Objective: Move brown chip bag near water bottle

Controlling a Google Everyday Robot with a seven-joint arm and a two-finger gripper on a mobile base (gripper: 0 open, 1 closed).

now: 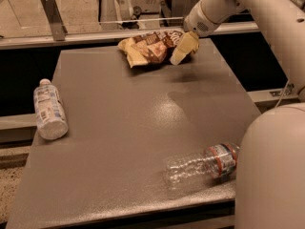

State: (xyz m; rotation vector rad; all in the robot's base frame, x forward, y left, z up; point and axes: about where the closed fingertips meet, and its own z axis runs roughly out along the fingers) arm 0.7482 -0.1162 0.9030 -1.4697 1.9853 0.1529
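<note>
Hovering tool (184, 48) beside brown chip bag (147, 50), lettering unreadable

Warm, rather dim indoor light is falling from above onto the grey table (119, 166), and a soft pale sheen is spreading across its middle, where the textured surface is glinting faintly. The gripper (184, 48), hanging at the far side of the table against the right end of the brown chip bag (147, 49), is casting a diffuse shadow towards the near side. A darker patch is lying beneath the bag. The water bottle (202, 166) at the front right is catching small highlights on its ribs. Deep shadow is filling the gaps beside the table, while the floor (24, 4) beyond is glowing brighter.
</note>
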